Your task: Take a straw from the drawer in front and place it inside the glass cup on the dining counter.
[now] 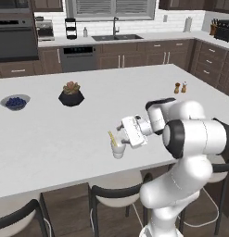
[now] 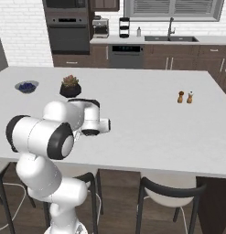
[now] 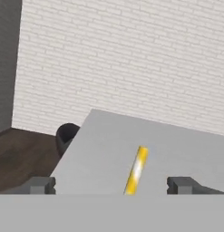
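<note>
A pale yellow straw (image 1: 112, 138) stands tilted inside the small glass cup (image 1: 117, 150), which sits near the front edge of the white dining counter (image 1: 51, 139). My gripper (image 1: 120, 135) hovers just right of the cup's top, open, and its fingers do not touch the straw. In the hand view the straw (image 3: 137, 170) leans free between my two widely spread fingertips (image 3: 41, 186), and the gripper (image 3: 113, 186) holds nothing. The drawer is out of view.
A dark pot with a plant (image 1: 71, 95) and a bowl of blue fruit (image 1: 15, 102) sit at the counter's left. Two small shakers (image 1: 180, 87) stand at the far right. Dark stools (image 1: 116, 192) line the near edge below the counter.
</note>
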Motion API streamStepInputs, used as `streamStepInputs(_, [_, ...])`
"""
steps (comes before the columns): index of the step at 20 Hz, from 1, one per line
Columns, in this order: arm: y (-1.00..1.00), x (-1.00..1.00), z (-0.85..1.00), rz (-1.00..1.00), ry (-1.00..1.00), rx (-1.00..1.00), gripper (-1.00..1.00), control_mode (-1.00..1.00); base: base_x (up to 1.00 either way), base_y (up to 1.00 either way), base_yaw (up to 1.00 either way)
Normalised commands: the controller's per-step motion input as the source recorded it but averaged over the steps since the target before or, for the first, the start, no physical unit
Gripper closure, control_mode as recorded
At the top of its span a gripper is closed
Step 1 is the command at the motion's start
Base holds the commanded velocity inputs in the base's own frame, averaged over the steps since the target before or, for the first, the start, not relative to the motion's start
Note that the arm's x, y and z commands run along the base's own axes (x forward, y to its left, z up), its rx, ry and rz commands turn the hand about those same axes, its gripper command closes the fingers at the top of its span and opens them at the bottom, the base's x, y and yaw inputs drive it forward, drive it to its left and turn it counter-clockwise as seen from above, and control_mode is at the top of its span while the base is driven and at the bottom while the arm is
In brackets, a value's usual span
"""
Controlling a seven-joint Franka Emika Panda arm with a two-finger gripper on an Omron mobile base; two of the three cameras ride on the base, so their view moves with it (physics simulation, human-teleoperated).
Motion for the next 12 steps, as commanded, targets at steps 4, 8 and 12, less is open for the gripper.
streamStepInputs(4, [-0.30, -0.30, 0.51, -0.08, -0.18, -0.10, -1.00, -1.00, 0.00, 0.00, 0.00])
streamStepInputs(8, [-0.52, -0.47, 0.73, -0.09, -0.30, -0.21, -1.00, -1.00, 0.00, 0.00, 0.00])
streamStepInputs(12, [-0.46, -0.71, 0.78, -0.05, -0.42, -0.29, -1.00, -1.00, 0.00, 0.00, 0.00])
